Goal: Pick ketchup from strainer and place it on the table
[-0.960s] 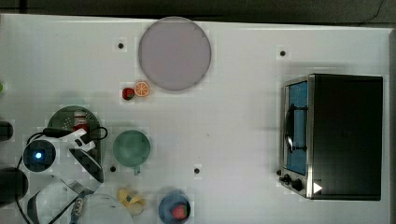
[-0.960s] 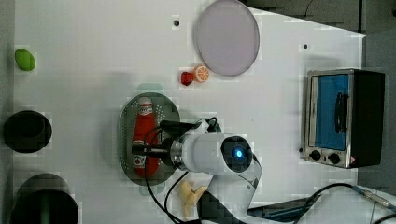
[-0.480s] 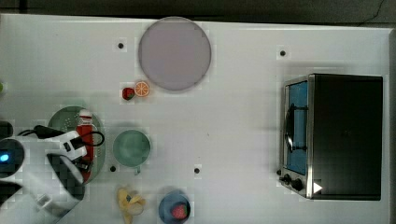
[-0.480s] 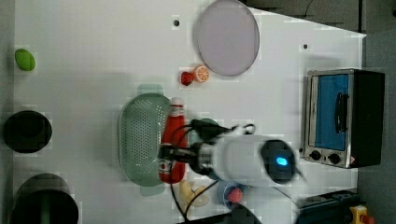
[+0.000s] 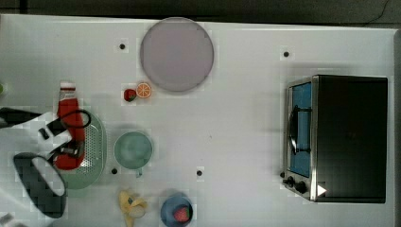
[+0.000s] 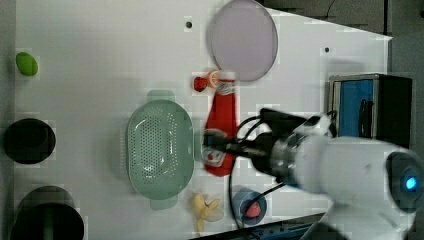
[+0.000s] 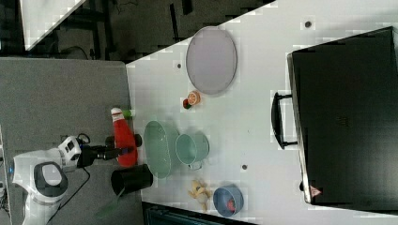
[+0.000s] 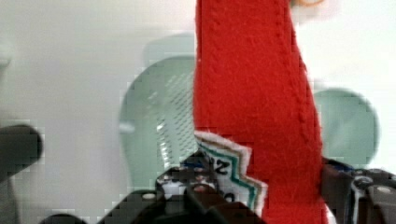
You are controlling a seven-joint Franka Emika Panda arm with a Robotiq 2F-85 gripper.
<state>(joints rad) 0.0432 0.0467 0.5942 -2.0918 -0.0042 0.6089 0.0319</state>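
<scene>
Nearby, green cup [image 5: 134, 150]; strawberry [image 5: 129, 95]

The white arm reaches in from the lower right of the left view, its bulky wrist housing showing a blue light, and narrows to a dark gripper [image 6: 220, 148] near the middle of the frame. The fingers are clamped on the lower body of the ketchup [image 6: 221, 120], holding it lengthwise. In the top view the gripper [image 5: 66, 137] sits at the left edge. In the right view the arm lies at the lower left, gripper [image 7: 123, 151] pointing toward the frame's right.
</scene>
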